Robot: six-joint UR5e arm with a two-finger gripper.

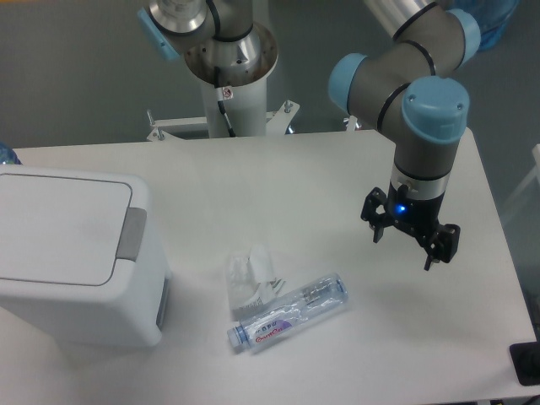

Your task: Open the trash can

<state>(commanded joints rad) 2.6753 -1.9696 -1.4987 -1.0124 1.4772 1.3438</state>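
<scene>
The trash can (72, 253) is a large white boxy bin at the left of the table, its flat lid down and its grey push tab (131, 234) on the lid's right edge. My gripper (409, 247) hangs over the right part of the table, far to the right of the bin and apart from it. Its fingers are spread, open, with nothing between them.
A clear plastic bottle (289, 313) lies on its side near the table's front middle, with a crumpled clear wrapper (249, 274) just behind it. The arm's white base column (229, 93) stands at the back. A dark object (526, 363) sits at the front right corner.
</scene>
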